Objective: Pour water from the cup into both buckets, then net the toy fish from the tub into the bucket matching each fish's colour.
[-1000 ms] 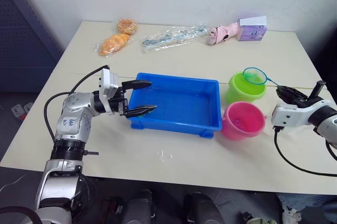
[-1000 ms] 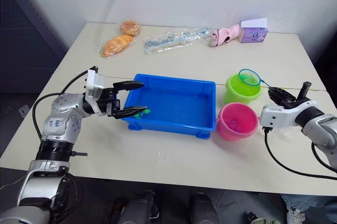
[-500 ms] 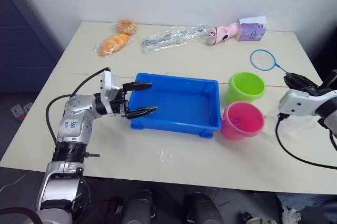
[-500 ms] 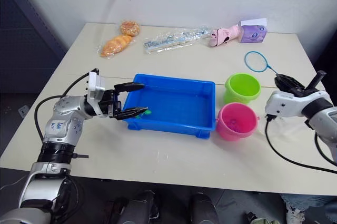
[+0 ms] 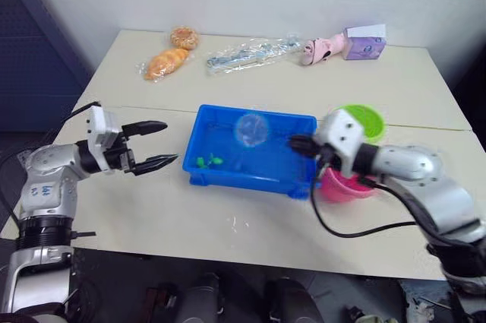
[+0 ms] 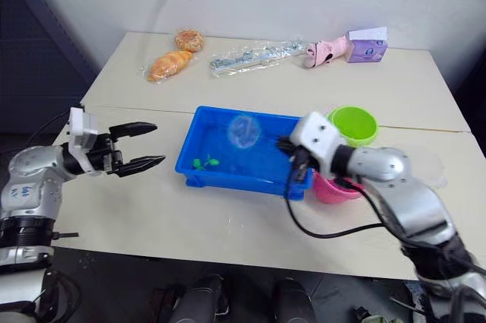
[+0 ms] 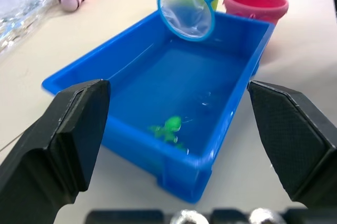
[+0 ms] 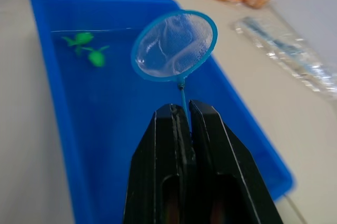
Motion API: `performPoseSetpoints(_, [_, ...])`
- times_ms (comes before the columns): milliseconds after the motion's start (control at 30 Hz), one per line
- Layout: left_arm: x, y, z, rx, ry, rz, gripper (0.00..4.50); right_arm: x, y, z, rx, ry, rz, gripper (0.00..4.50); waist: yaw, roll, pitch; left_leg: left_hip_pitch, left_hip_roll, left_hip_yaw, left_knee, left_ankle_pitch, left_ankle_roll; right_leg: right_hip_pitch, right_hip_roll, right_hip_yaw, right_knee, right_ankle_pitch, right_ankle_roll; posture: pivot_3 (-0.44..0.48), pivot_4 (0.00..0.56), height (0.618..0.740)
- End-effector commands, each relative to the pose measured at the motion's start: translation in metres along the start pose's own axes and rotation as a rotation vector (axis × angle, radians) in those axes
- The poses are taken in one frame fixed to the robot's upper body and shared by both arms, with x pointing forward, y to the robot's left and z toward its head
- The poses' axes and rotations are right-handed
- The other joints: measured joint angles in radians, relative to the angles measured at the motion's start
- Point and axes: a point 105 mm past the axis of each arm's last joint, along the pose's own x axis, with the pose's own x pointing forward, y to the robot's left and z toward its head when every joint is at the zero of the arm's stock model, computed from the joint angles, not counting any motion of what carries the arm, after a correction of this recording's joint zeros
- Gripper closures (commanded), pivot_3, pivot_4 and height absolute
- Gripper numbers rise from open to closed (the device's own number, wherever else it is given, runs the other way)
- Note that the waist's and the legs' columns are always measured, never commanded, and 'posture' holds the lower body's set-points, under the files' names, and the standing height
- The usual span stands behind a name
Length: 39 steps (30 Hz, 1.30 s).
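The blue tub sits mid-table with water and two green toy fish at its left end. Held above the tub's middle is the net, a blue-rimmed hoop, empty. My right gripper is shut on the net's thin handle, over the tub's right end. To the tub's right stand the green bucket and the pink bucket, the pink one partly behind my right arm. My left gripper is open, empty, just left of the tub. The clear cup is to the right of the buckets.
Along the table's back edge lie two wrapped breads, a clear bag of items, a pink toy and a purple box. Bare tabletop lies in front of the tub and to its left.
My right arm has swung left from beside the buckets, carrying the net over the tub. My left gripper has pulled back left, off the tub's rim, still open.
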Motion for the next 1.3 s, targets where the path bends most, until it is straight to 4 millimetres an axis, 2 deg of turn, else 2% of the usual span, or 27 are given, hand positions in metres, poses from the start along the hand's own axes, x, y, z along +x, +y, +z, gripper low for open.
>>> performPoseSetpoints(33, [-0.01,0.005,0.006,0.039,0.006,0.038,0.03,0.012,-0.002,-0.001,-0.018,0.074,0.009,4.5,0.001,0.0,0.0,0.0,-0.001,0.0,0.0,0.0,0.0,0.0,-0.001,0.0,0.0,0.0,0.0,0.0,0.15,0.74])
performPoseSetpoints(167, [-0.01,0.004,0.005,0.042,0.02,0.033,0.03,0.028,-0.017,-0.016,-0.024,0.193,-0.008,4.5,-0.002,0.0,0.0,0.0,-0.002,0.001,0.0,-0.001,0.001,0.0,-0.002,0.0,0.001,0.0,0.0,0.0,0.15,0.74])
performPoseSetpoints(300, [-0.011,0.002,0.004,0.055,0.039,0.016,0.03,0.038,-0.019,-0.026,-0.08,0.264,0.028,4.5,-0.008,0.0,0.0,0.0,-0.002,0.001,-0.001,0.0,0.001,-0.002,-0.001,0.0,0.002,0.0,0.0,0.0,0.15,0.74])
performPoseSetpoints(500, [-0.018,-0.003,0.0,0.064,0.082,-0.008,0.03,0.055,-0.006,-0.03,-0.041,0.264,0.115,4.5,-0.026,0.0,0.0,0.0,-0.002,0.002,-0.001,0.0,0.001,-0.002,-0.001,0.0,0.002,0.0,0.0,0.0,0.15,0.74])
performPoseSetpoints(667, [-0.018,-0.007,-0.002,0.064,0.115,-0.055,0.03,0.066,0.005,-0.024,0.057,0.222,0.182,4.5,-0.028,0.0,0.0,0.0,-0.001,0.002,-0.001,0.0,0.001,-0.003,-0.001,0.0,0.002,0.0,0.0,0.0,0.15,0.74])
performPoseSetpoints(1067, [-0.016,-0.008,-0.003,0.065,0.122,-0.063,0.03,0.075,0.009,-0.023,0.219,0.182,0.188,4.5,-0.026,0.0,0.0,0.0,-0.001,0.002,-0.002,0.0,0.001,-0.003,-0.001,0.0,0.002,0.0,0.0,0.0,0.15,0.74])
performPoseSetpoints(1300, [-0.014,-0.008,-0.004,0.067,0.12,-0.064,0.03,0.063,0.001,-0.007,0.313,0.086,0.173,4.5,-0.026,0.0,0.0,0.0,-0.001,0.002,-0.002,0.0,0.001,-0.003,-0.001,0.0,0.002,0.0,0.0,0.0,0.15,0.74])
